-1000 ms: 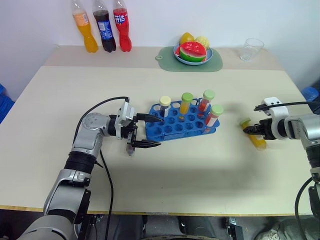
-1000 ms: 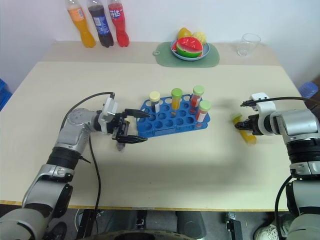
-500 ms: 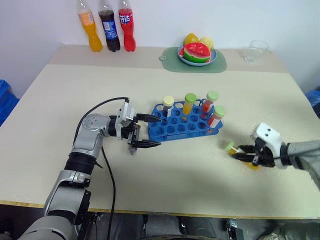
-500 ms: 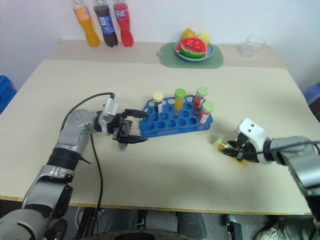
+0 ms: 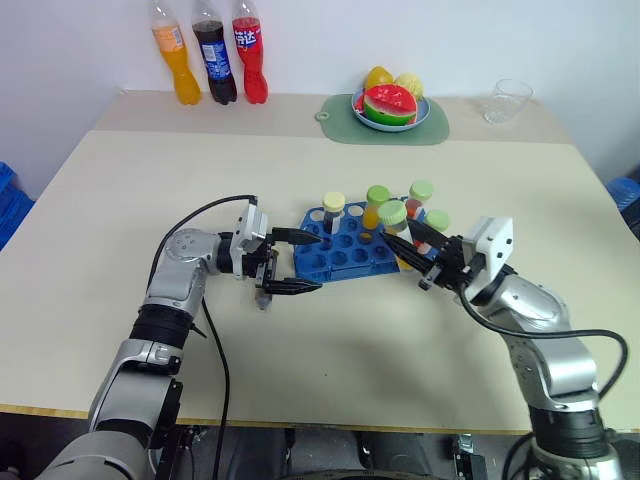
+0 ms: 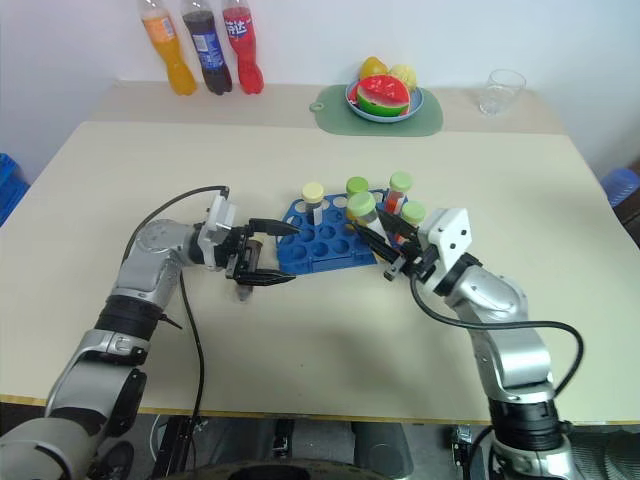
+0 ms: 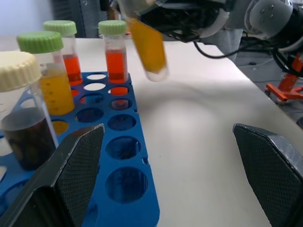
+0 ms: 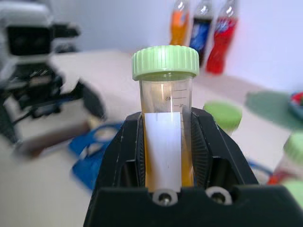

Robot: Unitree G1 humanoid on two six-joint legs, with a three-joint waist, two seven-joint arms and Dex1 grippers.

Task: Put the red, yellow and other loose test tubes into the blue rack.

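Small object under left gripper (image 5: 283, 262), at blue rack's (image 5: 345, 258) 9 o'clock side, too blurred to identify.

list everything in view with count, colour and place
blue plastic test tube rack: 1, table centre
capped tubes standing in the rack: 4, one cream cap, three green
yellow-liquid green-capped tube: 1, in right gripper, above the rack
small tube: 1, lying under left gripper
soda bottles: 3, orange, dark, red, far left
fruit plate: 1, on green mat, far side
clear plastic cup: 1, far right
left gripper: jaws open, beside rack
right gripper: jaws shut on tube
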